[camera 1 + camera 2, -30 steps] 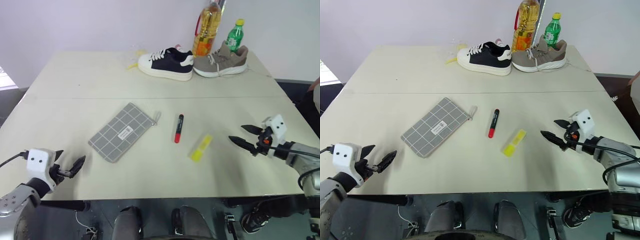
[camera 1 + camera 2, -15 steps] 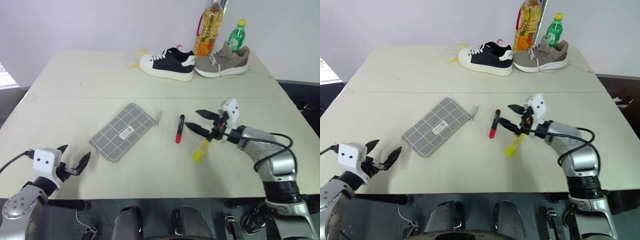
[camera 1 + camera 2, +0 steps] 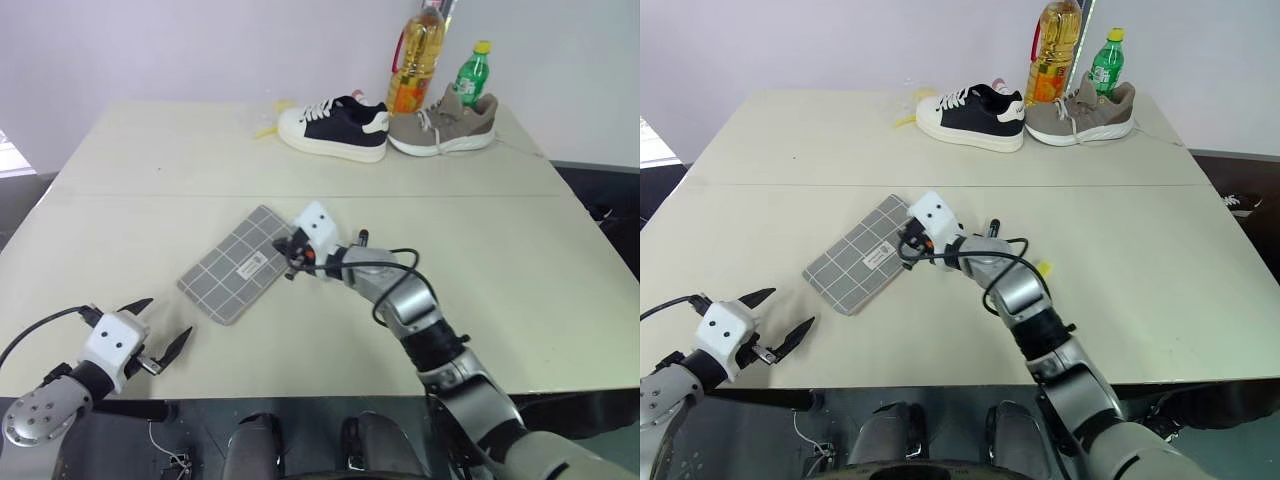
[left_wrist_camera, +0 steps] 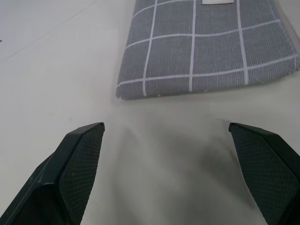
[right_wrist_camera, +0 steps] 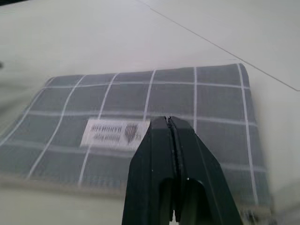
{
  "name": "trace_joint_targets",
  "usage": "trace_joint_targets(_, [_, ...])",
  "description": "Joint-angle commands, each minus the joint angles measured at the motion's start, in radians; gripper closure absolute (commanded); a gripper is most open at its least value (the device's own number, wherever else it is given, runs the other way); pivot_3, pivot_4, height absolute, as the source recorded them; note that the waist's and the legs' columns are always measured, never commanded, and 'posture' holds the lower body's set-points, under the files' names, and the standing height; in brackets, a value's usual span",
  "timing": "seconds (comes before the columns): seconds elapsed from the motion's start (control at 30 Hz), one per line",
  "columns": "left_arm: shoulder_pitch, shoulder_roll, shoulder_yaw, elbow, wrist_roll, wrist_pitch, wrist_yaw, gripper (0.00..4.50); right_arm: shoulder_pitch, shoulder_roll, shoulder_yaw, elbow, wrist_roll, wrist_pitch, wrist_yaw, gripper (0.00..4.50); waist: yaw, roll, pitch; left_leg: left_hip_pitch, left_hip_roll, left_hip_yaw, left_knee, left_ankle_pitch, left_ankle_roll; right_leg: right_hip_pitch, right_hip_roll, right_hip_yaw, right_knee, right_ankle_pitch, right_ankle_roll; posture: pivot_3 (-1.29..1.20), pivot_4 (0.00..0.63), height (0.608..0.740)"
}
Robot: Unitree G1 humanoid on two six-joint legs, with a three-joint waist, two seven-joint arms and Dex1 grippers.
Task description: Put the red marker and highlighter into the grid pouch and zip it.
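Two grippers: the left gripper (image 3: 160, 345) sits at the lower left of the head view, fingers spread wide and holding nothing; the right gripper (image 3: 908, 246) is at frame centre, fingers pressed together with nothing seen between them.
Grid pouch: the grid pouch (image 3: 240, 266) lies flat on the table (image 3: 520, 260), left of centre, grey with white lines; the right gripper's tip is over its right-hand end.
Label: a small white label (image 5: 115, 132) on the pouch carries dark print too blurred to read.
Red marker: only the black end of the red marker (image 3: 364, 236) shows, just right of the right gripper, behind the arm.
Highlighter: a bit of the highlighter (image 3: 1043, 267) peeks out right of the arm.
Far edge: black shoe (image 3: 333, 127), grey shoe (image 3: 443, 123), oil bottle (image 3: 416, 58) and green bottle (image 3: 469, 70) at upper right; their labels cannot be read.
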Motion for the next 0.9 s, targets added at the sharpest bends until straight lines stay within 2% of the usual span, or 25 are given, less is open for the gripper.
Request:
trace_joint_targets(0.03, [0.003, 0.020, -0.005, -0.032, 0.035, -0.041, 0.001, 0.00, -0.070, 0.069, 0.002, 0.139, -0.059, 0.055, -0.089, 4.44, -0.003, 0.000, 0.000, 0.000, 0.000, 0.000, 0.000, 0.000, 0.000, 0.000, 0.000, 0.000, 0.000, 0.000, 0.000, 0.00, 0.150, 0.705])
trace_joint_targets(0.13, [0.005, 0.026, -0.012, -0.036, 0.058, -0.060, 0.003, 0.00, -0.092, 0.097, -0.016, 0.213, -0.069, 0.128, -0.112, 4.44, -0.002, 0.000, 0.000, 0.000, 0.000, 0.000, -0.001, 0.000, 0.000, 0.000, 0.000, 0.000, 0.001, 0.000, 0.000, 0.00, 0.150, 0.705])
trace_joint_targets(0.37, [-0.029, 0.090, -0.073, -0.006, 0.125, -0.130, -0.041, 0.00, -0.081, 0.098, -0.022, 0.218, -0.082, 0.160, -0.105, 4.44, -0.001, 0.000, 0.000, 0.000, 0.001, 0.000, -0.001, 0.000, 0.000, 0.000, 0.000, 0.000, 0.000, 0.000, 0.000, 0.00, 0.150, 0.705])
trace_joint_targets(0.63, [-0.262, 0.180, -0.216, 0.192, 0.282, -0.346, -0.035, 0.00, -0.066, 0.121, -0.014, 0.186, -0.081, 0.178, -0.093, 4.44, -0.004, 0.000, -0.001, 0.000, 0.000, 0.001, -0.002, 0.000, 0.000, -0.001, 0.000, 0.000, 0.001, 0.000, 0.000, 0.00, 0.150, 0.705])
trace_joint_targets(0.8, [-0.371, 0.217, -0.294, 0.299, 0.295, -0.476, -0.071, 0.00, -0.066, 0.119, -0.019, 0.183, -0.088, 0.170, -0.094, 4.44, -0.004, 0.000, -0.001, 0.000, 0.000, 0.003, -0.002, 0.000, 0.000, -0.001, 0.001, 0.000, 0.001, 0.000, 0.000, 0.00, 0.150, 0.705])
trace_joint_targets(0.83, [-0.382, 0.224, -0.305, 0.317, 0.291, -0.501, -0.081, 0.54, -0.066, 0.117, -0.020, 0.182, -0.090, 0.166, -0.095, 4.50, -0.005, 0.000, -0.001, 0.000, 0.000, 0.003, -0.002, 0.000, 0.000, -0.001, 0.001, 0.000, 0.001, 0.000, 0.000, 0.00, 0.150, 0.705])
trace_joint_targets(0.87, [-0.390, 0.231, -0.313, 0.334, 0.289, -0.521, -0.088, 0.80, -0.066, 0.116, -0.022, 0.179, -0.090, 0.164, -0.095, 4.50, -0.005, 0.000, -0.001, 0.000, 0.000, 0.003, -0.002, 0.000, 0.000, -0.001, 0.000, 0.000, 0.001, 0.000, 0.000, 0.00, 0.150, 0.705])
trace_joint_targets(0.9, [-0.397, 0.238, -0.319, 0.352, 0.291, -0.541, -0.090, 1.29, -0.064, 0.115, -0.023, 0.176, -0.090, 0.159, -0.094, 4.50, -0.005, 0.000, -0.001, 0.000, 0.000, 0.003, -0.002, 0.000, 0.000, -0.001, 0.000, 0.000, 0.001, 0.000, 0.000, 0.00, 0.150, 0.705])
